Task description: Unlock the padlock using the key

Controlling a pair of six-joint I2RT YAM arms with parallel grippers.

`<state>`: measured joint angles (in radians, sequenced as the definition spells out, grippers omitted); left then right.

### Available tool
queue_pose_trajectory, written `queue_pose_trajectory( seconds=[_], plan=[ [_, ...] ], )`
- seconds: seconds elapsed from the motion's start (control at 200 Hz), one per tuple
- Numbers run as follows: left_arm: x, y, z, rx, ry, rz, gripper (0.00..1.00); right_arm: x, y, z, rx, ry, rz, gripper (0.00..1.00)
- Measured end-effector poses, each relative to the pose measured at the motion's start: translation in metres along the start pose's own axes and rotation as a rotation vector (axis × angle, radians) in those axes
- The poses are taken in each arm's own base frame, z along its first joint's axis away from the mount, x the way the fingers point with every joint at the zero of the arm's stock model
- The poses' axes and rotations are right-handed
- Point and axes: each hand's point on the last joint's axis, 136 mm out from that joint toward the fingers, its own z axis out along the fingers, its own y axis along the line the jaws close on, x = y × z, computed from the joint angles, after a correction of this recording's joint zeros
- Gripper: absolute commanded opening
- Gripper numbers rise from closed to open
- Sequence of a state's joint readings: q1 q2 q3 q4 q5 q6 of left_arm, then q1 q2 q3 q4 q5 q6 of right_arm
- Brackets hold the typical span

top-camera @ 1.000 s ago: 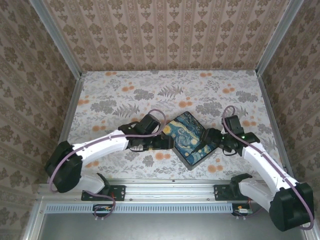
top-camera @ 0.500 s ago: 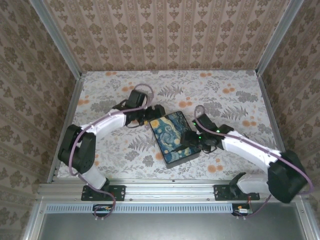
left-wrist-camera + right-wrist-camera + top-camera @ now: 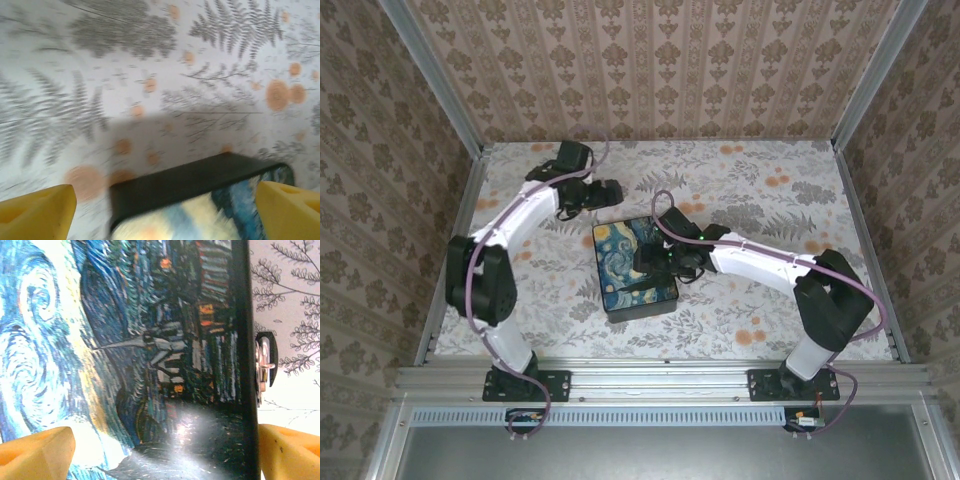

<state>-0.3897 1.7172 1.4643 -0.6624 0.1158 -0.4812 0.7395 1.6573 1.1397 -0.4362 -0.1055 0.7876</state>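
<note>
Hovering over the black rectangular box with the blue-and-yellow swirl-painted lid (image 3: 620, 262), my right gripper (image 3: 162, 451) has its yellow fingers (image 3: 35, 450) spread wide and grips nothing. The lid lies directly beneath them; whether they touch it, I cannot tell. On the box's black side edge, close to one fingertip, sits a small silvery metal fitting (image 3: 263, 364) with a dark tab. Whether this fitting is the padlock, I cannot tell. My left gripper (image 3: 164, 209) is likewise spread wide and grips nothing. It hangs above the floral-patterned table (image 3: 750, 190), just beyond the box's far edge and apart from the box.
</note>
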Motion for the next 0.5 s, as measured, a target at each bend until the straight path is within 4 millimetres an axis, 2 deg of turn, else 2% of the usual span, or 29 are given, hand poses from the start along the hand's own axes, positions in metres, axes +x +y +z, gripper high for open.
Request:
queue_pose_trajectory(
  seconds=[0.11,0.2,0.27,0.38,0.44,0.5],
  plan=[
    [0.021,0.017,-0.046,-0.059,-0.035,0.023,0.93,0.0,-0.003,0.0,0.004,0.003,-0.011,0.93],
    [0.052,0.026,-0.062,-0.055,-0.002,0.021,0.92,0.007,-0.009,0.002,0.01,0.02,-0.017,0.9],
    [0.077,0.027,-0.057,-0.026,0.057,0.013,0.92,0.016,-0.014,0.003,0.01,0.042,-0.015,0.88],
    [0.115,0.023,-0.033,0.024,0.179,-0.02,0.91,0.026,-0.016,-0.004,-0.013,0.054,-0.018,0.88],
    [0.125,0.017,-0.023,0.047,0.223,-0.035,0.9,0.033,-0.016,-0.009,-0.025,0.062,-0.023,0.88],
    [0.126,0.009,-0.015,0.074,0.239,-0.04,0.9,0.04,-0.013,-0.015,-0.041,0.069,-0.035,0.88]
  ],
)
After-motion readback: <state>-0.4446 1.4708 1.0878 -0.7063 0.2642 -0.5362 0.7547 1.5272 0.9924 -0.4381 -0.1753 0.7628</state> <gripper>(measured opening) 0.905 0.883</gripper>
